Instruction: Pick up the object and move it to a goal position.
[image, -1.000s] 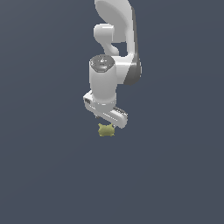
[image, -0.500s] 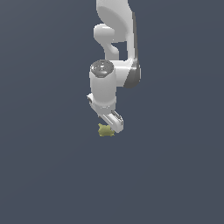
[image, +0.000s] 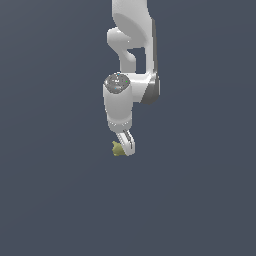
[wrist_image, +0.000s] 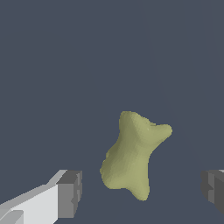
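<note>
The object (image: 118, 149) is a small olive-yellow lumpy blob with short pointed nubs, lying on the dark grey floor. In the exterior view my white gripper (image: 126, 149) hangs straight down over it, seen edge-on, with the blob showing just to the exterior view's left of the near finger. In the wrist view the object (wrist_image: 133, 153) lies between my two grey fingertips (wrist_image: 70, 192), and a clear gap shows on each side of it. The gripper (wrist_image: 142, 190) is open and touches nothing.
A flat, plain dark grey floor (image: 200, 200) surrounds the object. The white arm (image: 132, 40) rises straight above the gripper. No other objects or markers show.
The hand has turned about its vertical axis, from a slanted broadside pose to edge-on. The object has stayed in place on the floor.
</note>
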